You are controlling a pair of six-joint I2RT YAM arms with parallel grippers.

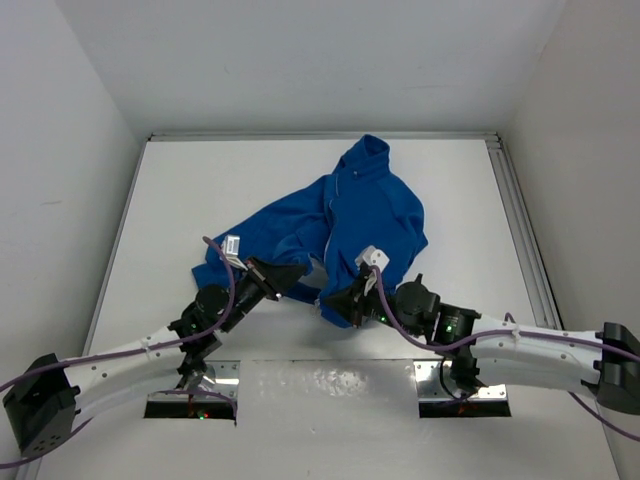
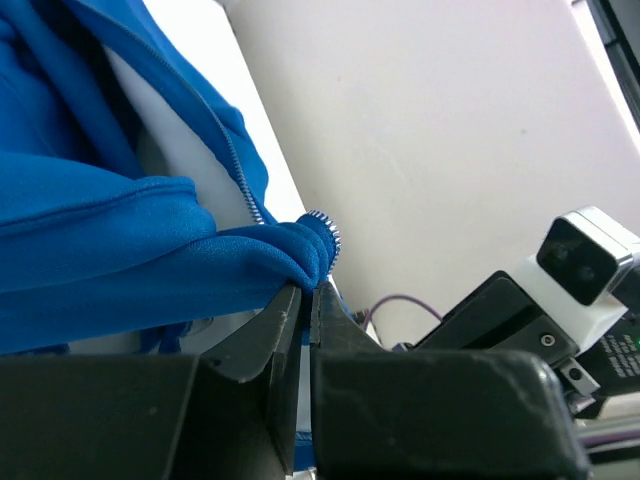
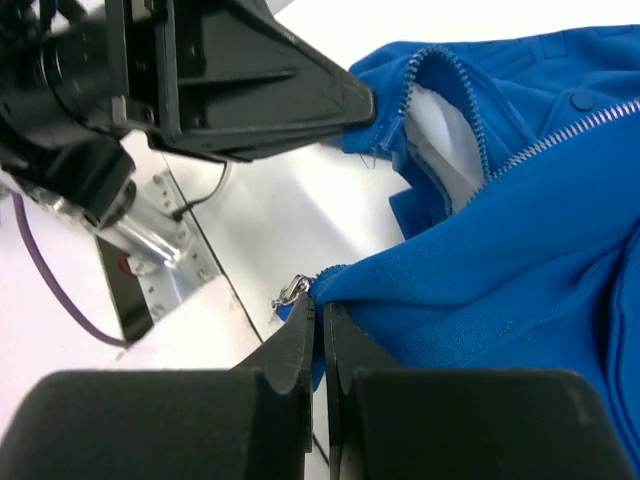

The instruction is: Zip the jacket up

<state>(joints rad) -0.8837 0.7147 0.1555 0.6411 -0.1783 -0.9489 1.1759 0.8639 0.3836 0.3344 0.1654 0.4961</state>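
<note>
The royal-blue fleece jacket (image 1: 350, 215) lies on the white table, collar toward the back, front unzipped at the hem. My left gripper (image 1: 300, 270) is shut on the left bottom corner of the jacket (image 2: 250, 260), where the silver zipper teeth (image 2: 325, 232) curl over the fingertips. My right gripper (image 1: 335, 300) is shut on the right bottom corner of the jacket (image 3: 480, 290), with the metal zipper slider (image 3: 292, 291) sticking out just beside its tip. The two grippers hold the hem corners a short way apart; the left gripper shows in the right wrist view (image 3: 365, 100).
The white table (image 1: 200, 190) is bounded by walls left, back and right, with a metal rail (image 1: 520, 220) along the right side. Two metal base plates (image 1: 460, 390) sit at the near edge. A left sleeve bunches near my left arm.
</note>
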